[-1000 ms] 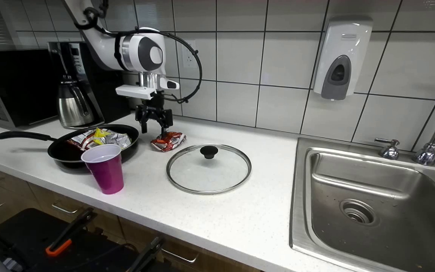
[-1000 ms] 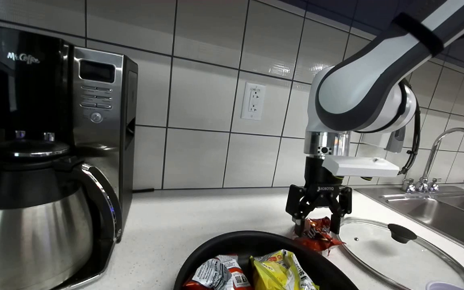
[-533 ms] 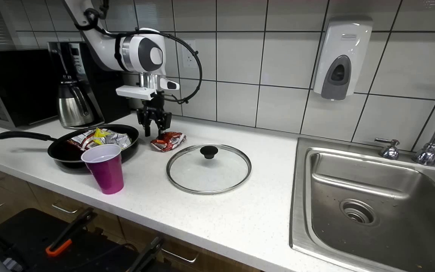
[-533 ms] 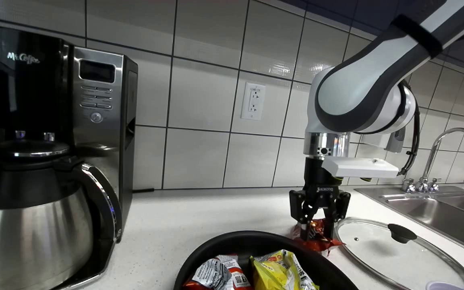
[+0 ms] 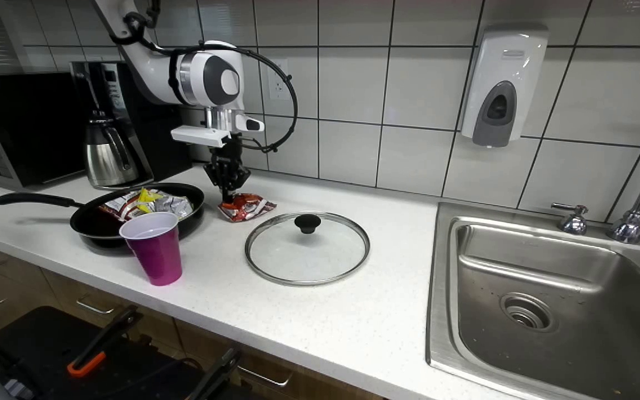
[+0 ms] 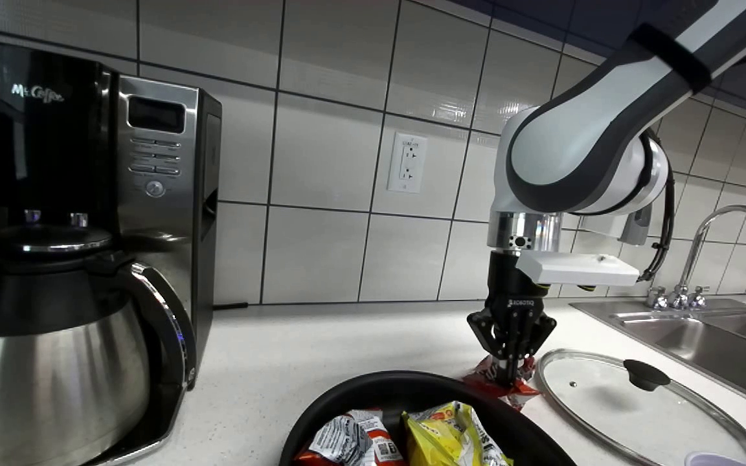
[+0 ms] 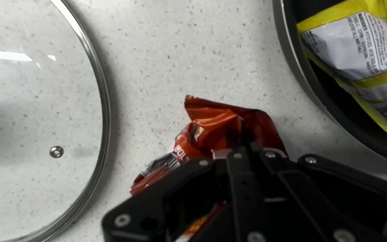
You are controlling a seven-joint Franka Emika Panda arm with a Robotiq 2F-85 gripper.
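Observation:
My gripper [image 6: 508, 377] points straight down with its fingers drawn together. They are shut on a crumpled red snack bag [image 5: 248, 208], which rests on the white counter. In the wrist view the red bag [image 7: 213, 132] is creased and bunched at the fingertips, while the gripper's dark links hide its lower part. Just beside the bag stands a black frying pan [image 5: 189, 226] with a yellow packet [image 6: 447, 440] and a red and white packet [image 6: 366, 437] inside. On the bag's opposite side lies a glass lid [image 5: 309, 255] with a black knob [image 5: 307, 223].
A magenta cup [image 5: 159, 253] stands in front of the pan. Behind the pan are a coffee maker [image 6: 166, 155] and its steel carafe [image 6: 56, 382]. A steel sink [image 5: 542, 278] is set into the counter beyond the lid, and a tiled wall [image 5: 348, 155] runs along the back.
My gripper's fingers have come together from wide apart and pinched the red bag, which has shifted and creased slightly. The arm has stayed almost in place.

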